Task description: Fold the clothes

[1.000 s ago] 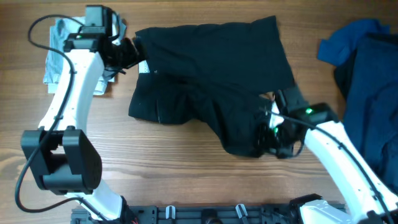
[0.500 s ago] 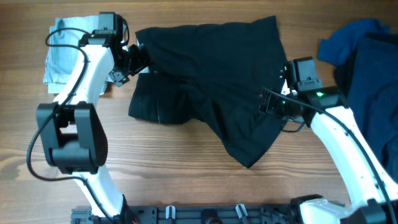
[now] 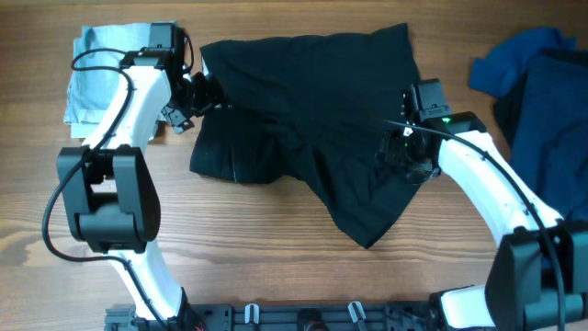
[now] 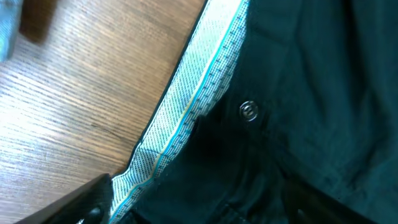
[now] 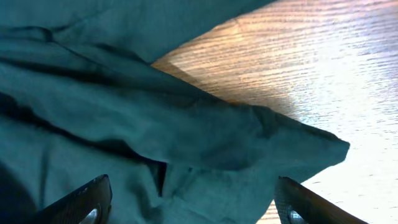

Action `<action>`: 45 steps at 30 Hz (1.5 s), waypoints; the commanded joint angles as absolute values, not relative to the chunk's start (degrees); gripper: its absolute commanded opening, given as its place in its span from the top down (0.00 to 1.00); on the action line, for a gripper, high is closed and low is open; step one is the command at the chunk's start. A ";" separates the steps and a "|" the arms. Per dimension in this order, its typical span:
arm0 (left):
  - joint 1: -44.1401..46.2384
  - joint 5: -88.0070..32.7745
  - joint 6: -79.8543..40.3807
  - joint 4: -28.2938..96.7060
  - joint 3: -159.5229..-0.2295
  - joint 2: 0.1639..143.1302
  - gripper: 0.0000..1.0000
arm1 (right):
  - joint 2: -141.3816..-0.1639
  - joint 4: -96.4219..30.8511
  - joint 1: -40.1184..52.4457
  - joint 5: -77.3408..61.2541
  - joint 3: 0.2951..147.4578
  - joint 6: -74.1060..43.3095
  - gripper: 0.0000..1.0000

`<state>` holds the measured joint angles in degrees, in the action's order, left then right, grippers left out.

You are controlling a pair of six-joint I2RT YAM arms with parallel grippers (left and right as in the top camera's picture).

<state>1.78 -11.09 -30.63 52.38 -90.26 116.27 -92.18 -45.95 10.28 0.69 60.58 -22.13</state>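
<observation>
Black shorts (image 3: pixel 303 101), left gripper (image 3: pixel 200 92) at waistband (image 4: pixel 186 118)

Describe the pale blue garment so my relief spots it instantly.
Look at the far-left corner of the table in the overhead view, left of the big black shorts. The pale blue garment lies there, partly under the left arm. It alone is light-coloured; the dark blue clothes lie far right.

The black shorts (image 3: pixel 303 110) are lying spread; the left gripper (image 3: pixel 197 92) is sitting at one corner of them. The right gripper (image 3: pixel 404 152) is hanging over their opposite edge.
</observation>
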 commanded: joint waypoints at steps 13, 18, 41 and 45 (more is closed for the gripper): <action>4.29 -10.48 -30.26 53.87 -90.00 118.30 0.16 | -93.56 -42.52 10.04 5.61 61.01 -20.97 0.08; 5.04 -10.41 -30.26 54.26 -90.00 118.32 0.21 | -93.56 -42.52 10.04 5.63 61.01 -20.93 0.07; 4.71 -7.88 -28.77 58.70 -90.02 113.62 0.96 | -93.56 -42.83 10.04 6.68 61.01 -19.49 0.07; 4.73 -9.98 -28.77 58.94 -90.02 111.28 0.34 | -93.56 -42.65 10.04 6.66 61.01 -19.57 0.06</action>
